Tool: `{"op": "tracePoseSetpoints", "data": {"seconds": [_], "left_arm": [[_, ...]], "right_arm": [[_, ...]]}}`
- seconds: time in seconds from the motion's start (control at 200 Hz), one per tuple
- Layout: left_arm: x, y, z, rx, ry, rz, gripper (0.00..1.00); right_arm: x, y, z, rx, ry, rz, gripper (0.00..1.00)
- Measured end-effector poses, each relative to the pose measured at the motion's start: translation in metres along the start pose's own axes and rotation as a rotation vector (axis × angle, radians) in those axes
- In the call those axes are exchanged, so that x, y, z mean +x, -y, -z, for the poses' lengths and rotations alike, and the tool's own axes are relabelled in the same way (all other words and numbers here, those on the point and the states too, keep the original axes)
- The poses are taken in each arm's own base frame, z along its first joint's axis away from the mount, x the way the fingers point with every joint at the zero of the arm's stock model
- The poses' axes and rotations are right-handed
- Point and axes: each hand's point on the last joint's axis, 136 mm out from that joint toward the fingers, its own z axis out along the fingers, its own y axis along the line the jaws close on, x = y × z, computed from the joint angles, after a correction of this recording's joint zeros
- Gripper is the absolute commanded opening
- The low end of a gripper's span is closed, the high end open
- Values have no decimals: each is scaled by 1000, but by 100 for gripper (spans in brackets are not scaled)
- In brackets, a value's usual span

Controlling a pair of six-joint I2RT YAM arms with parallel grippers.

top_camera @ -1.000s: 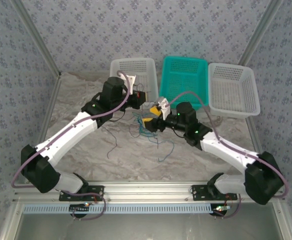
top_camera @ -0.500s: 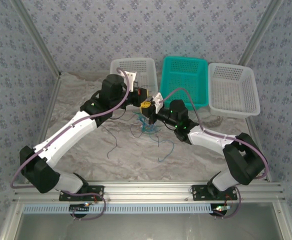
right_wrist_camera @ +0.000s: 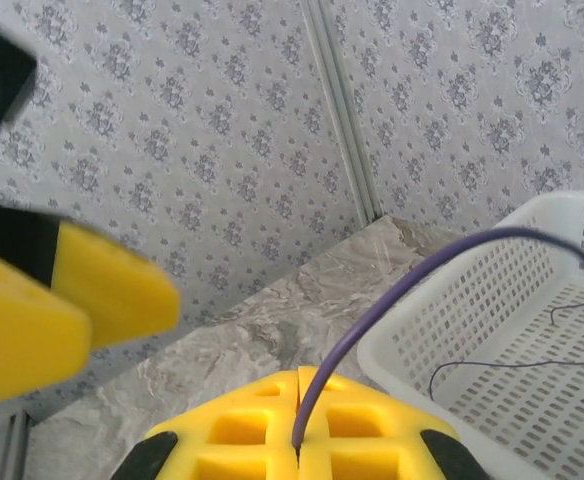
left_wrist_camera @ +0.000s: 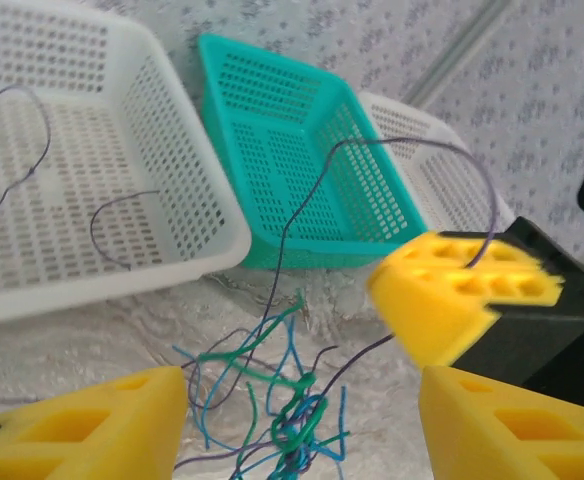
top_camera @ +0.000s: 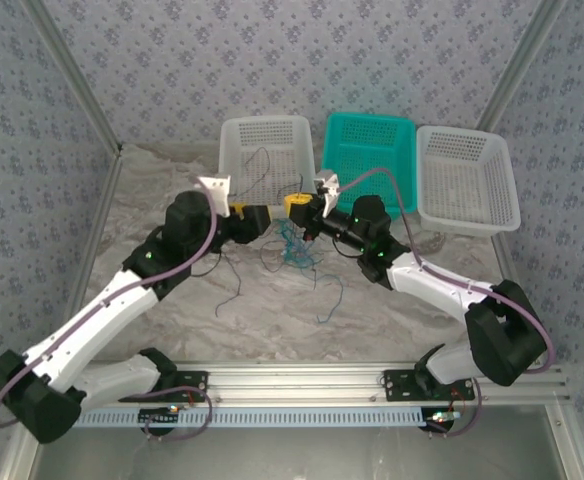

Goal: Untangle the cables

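- The cables lie in a blue, green and dark knot on the table, just below and between your two pincers. From the left wrist the knot shows low in the gap between the left fingers.
- One purple wire climbs out of the knot, arcs over and ends in your right pincer.
- Your right pincer has its yellow fingers pressed together, pinching that purple wire in the seam between them.
- Your left pincer is spread wide with nothing held, and faces the right one across the knot.
- A dark strand lies on the table on the near side of the left pincer, and a blue strand on the near side of the right.
- Beyond the left pincer stands a white basket with thin dark wires lying in it.
- Beyond the right pincer stands a teal basket, and further right a second white basket.
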Motion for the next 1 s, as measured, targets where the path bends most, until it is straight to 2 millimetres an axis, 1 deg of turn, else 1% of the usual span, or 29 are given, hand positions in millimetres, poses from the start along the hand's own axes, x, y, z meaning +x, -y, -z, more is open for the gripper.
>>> {"op": "tracePoseSetpoints", "data": {"seconds": [0.085, 0.17, 0.22, 0.285, 0.31, 0.37, 0.42, 0.465, 0.56, 0.58, 0.67, 0.69, 0.735, 0.8, 0.924, 1.004], "left_arm": [[18, -13, -1, -6, -2, 89, 63], [35, -19, -14, 3, -39, 178, 64], [41, -17, -25, 21, -63, 225, 70], [47, -14, -42, 49, -88, 302, 84], [49, -14, -48, 55, -96, 330, 88], [56, -15, -60, 55, -115, 395, 93], [58, -17, -68, 55, -120, 441, 93], [60, -18, -74, 56, -126, 469, 88], [64, -20, -81, 52, -132, 506, 63], [64, -20, -81, 52, -133, 511, 56], [63, -22, -81, 39, -122, 535, 19], [62, -23, -82, 35, -117, 535, 12], [61, -25, -81, 26, -106, 544, 0], [60, -30, -78, 7, -88, 548, 0], [64, -46, -67, -45, -66, 556, 0], [58, -56, -56, -78, -33, 557, 0]], "right_arm": [[1, 0, -1, -2, -13, -33, 0], [1, -2, -1, -12, -23, -52, 0], [0, -5, -2, -19, -26, -57, 0], [0, -7, -3, -24, -31, -64, 0], [0, -8, -3, -25, -33, -67, 0], [0, -5, -4, -12, -36, -74, 0], [0, -2, -3, -1, -35, -78, 0], [0, -2, -3, -1, -37, -80, 0], [2, -10, -3, -19, -46, -85, 0], [2, -11, -3, -20, -47, -86, 0], [-2, -15, -2, -28, -38, -90, 0], [-3, -16, -1, -29, -36, -93, 0], [-5, -16, 0, -27, -31, -99, 0], [-8, -15, 1, -21, -22, -109, 0], [-19, -9, 7, 7, 5, -132, 0], [-25, 6, 15, 74, 23, -167, 0]]}}
